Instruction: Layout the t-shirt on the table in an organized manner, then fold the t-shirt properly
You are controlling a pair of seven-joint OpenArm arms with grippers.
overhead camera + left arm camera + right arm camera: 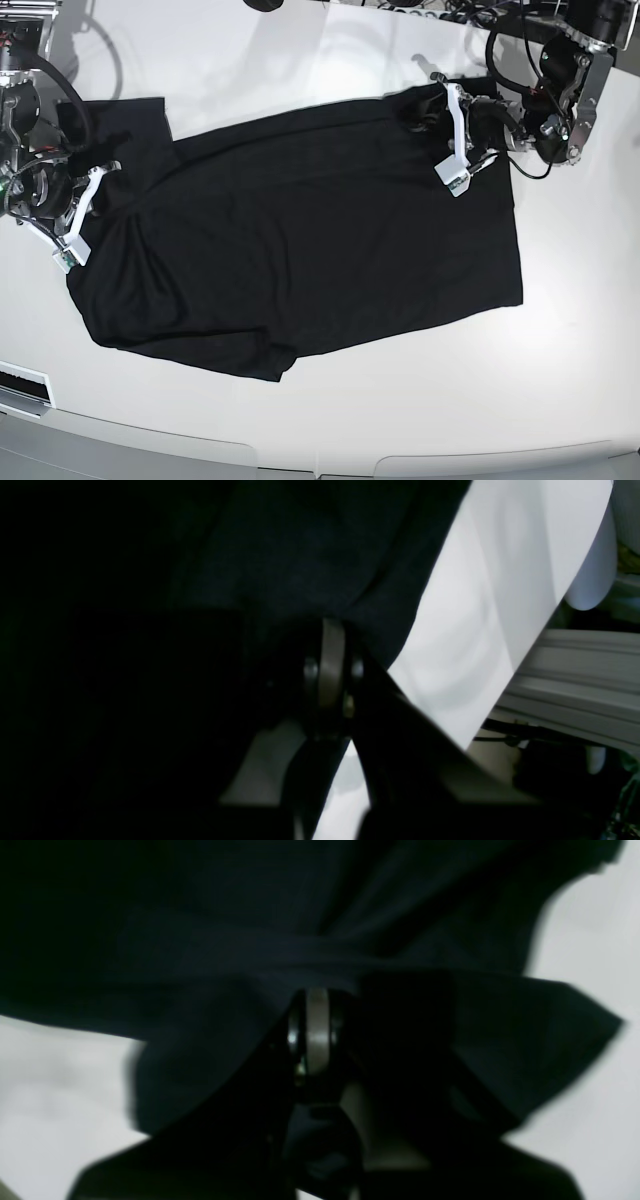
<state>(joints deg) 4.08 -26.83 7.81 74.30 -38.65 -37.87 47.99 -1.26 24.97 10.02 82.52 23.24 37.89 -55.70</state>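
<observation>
**Both grippers pinched on a spread black shirt**

While the t-shirt (300, 230) lies spread across the middle of the table (560, 380) in the base view, each arm has hold of one end of it. The cloth runs from the upper left of the frame down to the right of centre, mostly flat, with soft wrinkles at the left end and a small flap folded at the lower edge.

At the upper right of the base view, the left gripper (452, 150) sits on the shirt's upper right corner, jaws together with black fabric pinched between them. Its wrist view shows the closed fingers (332, 670) at centre, dark cloth filling the left and top of the frame and white tabletop to the right.

At the left edge of the base view, the right gripper (78, 215) is on the shirt's left end, just below a sleeve. Its wrist view shows the jaws together at centre frame, clamped on bunched black fabric that spreads across the upper frame, with white table at the lower left and right.
</observation>
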